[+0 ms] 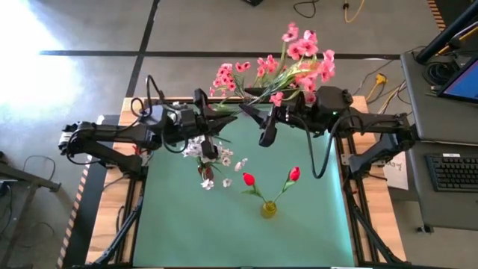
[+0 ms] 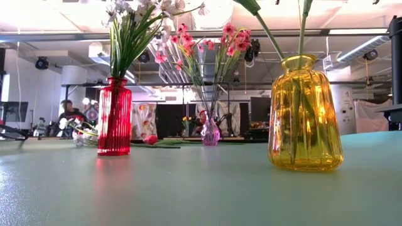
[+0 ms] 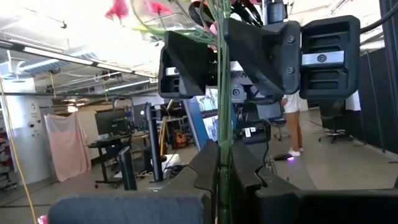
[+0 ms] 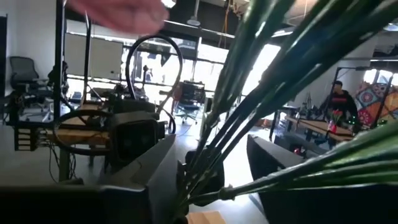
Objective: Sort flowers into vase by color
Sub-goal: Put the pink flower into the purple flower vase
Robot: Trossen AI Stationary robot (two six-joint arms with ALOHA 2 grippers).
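Observation:
A spray of pink blossoms (image 1: 306, 56) on thin green stems is held up high over the table's far side. My left gripper (image 1: 224, 116) (image 3: 219, 180) reaches in from the left and is shut on the stems. My right gripper (image 1: 255, 123) (image 4: 214, 174) faces it from the right, open, with the stems (image 4: 205, 155) passing between its fingers. More pink flowers (image 2: 207, 47) stand in a small purple vase (image 2: 210, 133). White flowers (image 1: 213, 161) stand in a red vase (image 2: 114, 116). Two red buds (image 1: 249, 179) stand in a yellow vase (image 1: 269, 209) (image 2: 304, 113). My left gripper pinches the green stems (image 3: 219, 146) between its two fingers, low on the spray. The fingers come in level from the table's left and lie across the stems. The spray is lifted clear and stands roughly upright, its blossoms leaning toward the far right.
The green mat (image 1: 314, 217) has bare room on its right half and along the near edge. The red vase stands left of centre, the yellow vase near the front, the purple vase at the far edge. A side table with a keyboard (image 1: 452, 172) is on the right.

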